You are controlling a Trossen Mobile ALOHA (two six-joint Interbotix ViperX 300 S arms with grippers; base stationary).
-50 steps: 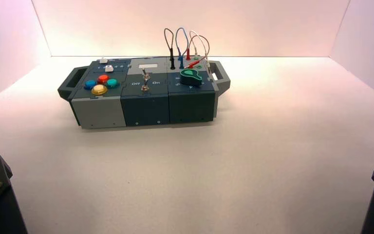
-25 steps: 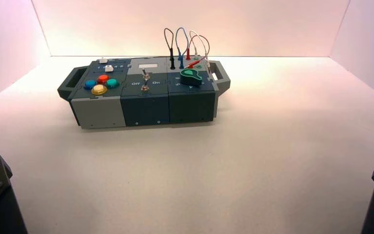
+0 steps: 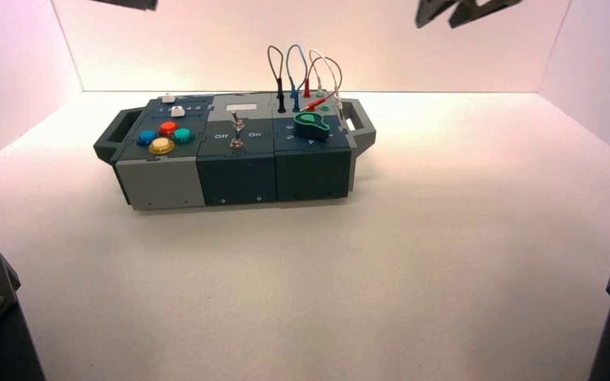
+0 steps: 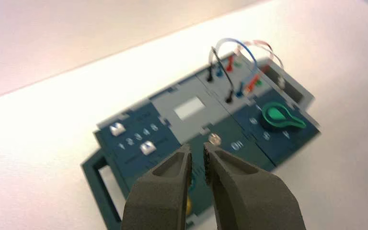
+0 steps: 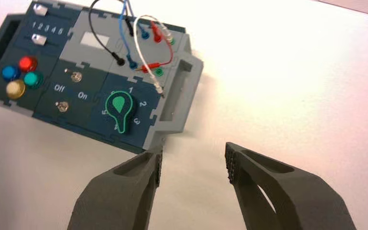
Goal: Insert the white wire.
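Observation:
The white wire (image 3: pixel 335 75) stands in a tall loop at the back right of the box (image 3: pixel 238 171), beside the red, blue and black looped wires. In the right wrist view one white plug (image 5: pixel 167 34) sits at the back sockets. The other white end (image 5: pixel 159 87) hangs loose by the right handle (image 5: pixel 182 96), near a green socket (image 5: pixel 158 73). My right gripper (image 5: pixel 194 160) hovers open and empty, high above the table on the box's right side. My left gripper (image 4: pixel 197 153) is partly open, empty, high over the box's left half.
A green knob (image 5: pixel 120 108) sits in front of the wires, with two toggle switches (image 5: pixel 69 91), coloured buttons (image 5: pixel 21 74) and sliders (image 5: pixel 38 24) further left. White walls enclose the table. Both grippers show at the high view's top edge: left (image 3: pixel 127 3), right (image 3: pixel 461 9).
Both grippers have come into the high view at its top edge, where neither showed before. The box and its wires have not moved.

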